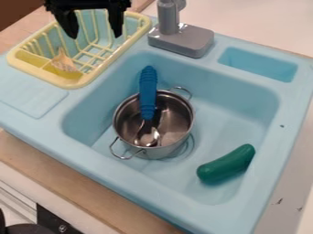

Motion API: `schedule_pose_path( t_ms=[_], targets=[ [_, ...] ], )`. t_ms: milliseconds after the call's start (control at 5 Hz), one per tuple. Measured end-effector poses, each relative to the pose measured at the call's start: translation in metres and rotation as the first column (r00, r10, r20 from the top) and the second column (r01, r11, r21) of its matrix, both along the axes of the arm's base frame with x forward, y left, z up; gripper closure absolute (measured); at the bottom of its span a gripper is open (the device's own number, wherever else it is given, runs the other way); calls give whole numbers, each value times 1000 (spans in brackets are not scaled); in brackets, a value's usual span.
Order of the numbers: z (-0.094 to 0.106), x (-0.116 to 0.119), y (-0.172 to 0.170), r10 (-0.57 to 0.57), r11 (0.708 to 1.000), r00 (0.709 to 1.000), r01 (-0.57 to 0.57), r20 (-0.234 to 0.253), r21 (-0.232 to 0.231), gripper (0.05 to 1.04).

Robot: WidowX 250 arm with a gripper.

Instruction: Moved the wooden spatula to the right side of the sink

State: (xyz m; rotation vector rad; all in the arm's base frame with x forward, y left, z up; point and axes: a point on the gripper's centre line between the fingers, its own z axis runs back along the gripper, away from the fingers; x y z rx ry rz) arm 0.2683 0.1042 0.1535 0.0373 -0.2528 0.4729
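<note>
My gripper hangs at the top left over the yellow dish rack, its two fingers spread wide apart with nothing between them. A small light wooden piece, which looks like the spatula, lies in the rack's left part by the yellow compartments, below and to the left of the fingers. The light blue sink takes up the middle and right of the view.
Inside the basin stands a metal pot holding a spoon with a blue handle. A green toy vegetable lies at the basin's lower right. The grey faucet rises behind the basin, right of the rack.
</note>
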Motion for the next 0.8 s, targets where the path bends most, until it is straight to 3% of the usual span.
schedule_pose_path(
  t_ms=[200, 400, 600, 800],
  targets=[
    [-1, -5, -20, -130, 991, 989, 129, -63, -21, 89],
    [6, -11, -31, -168, 986, 984, 167, -56, -18, 89],
    [7, -32, -30, -217, 976, 971, 216, -104, -24, 89],
    [11, -51, -30, -214, 977, 971, 214, -109, -6, 89]
  ],
)
